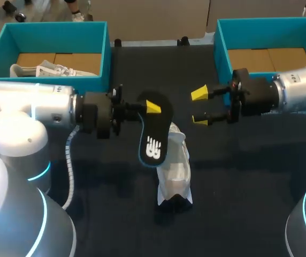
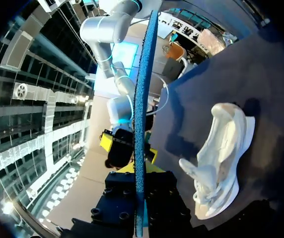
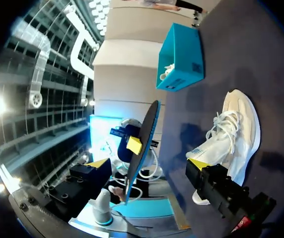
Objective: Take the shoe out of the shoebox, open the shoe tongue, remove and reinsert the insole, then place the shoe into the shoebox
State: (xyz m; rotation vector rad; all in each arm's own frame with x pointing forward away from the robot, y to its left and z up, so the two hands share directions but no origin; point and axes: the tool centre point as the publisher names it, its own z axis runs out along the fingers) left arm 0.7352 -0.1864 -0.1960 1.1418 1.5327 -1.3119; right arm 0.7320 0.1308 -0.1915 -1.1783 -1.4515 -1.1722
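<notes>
Mid-table blocked by white lace-up sneaker (image 1: 175, 171) on black tabletop (image 1: 249, 214), with black blue-edged insole (image 1: 154, 136) clamped on edge above it in left gripper (image 1: 150, 108). Open gap between insole and spread-fingered right gripper (image 1: 199, 107). Bare tabletop either side of sneaker. Far corners walled off by left teal cardboard box (image 1: 51, 25) and right teal cardboard box (image 1: 265, 21).

The black, blue-rimmed foam insole (image 1: 154, 136) hides the far end of the white lace-up shoe (image 1: 177, 171); the wall of a teal cardboard shoebox (image 1: 91, 81) half-hides another white shoe (image 1: 46, 68).

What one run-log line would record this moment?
shoe: on table, out of box | left gripper: shut on insole, held clear of shoe | right gripper: open, holding nothing
</notes>
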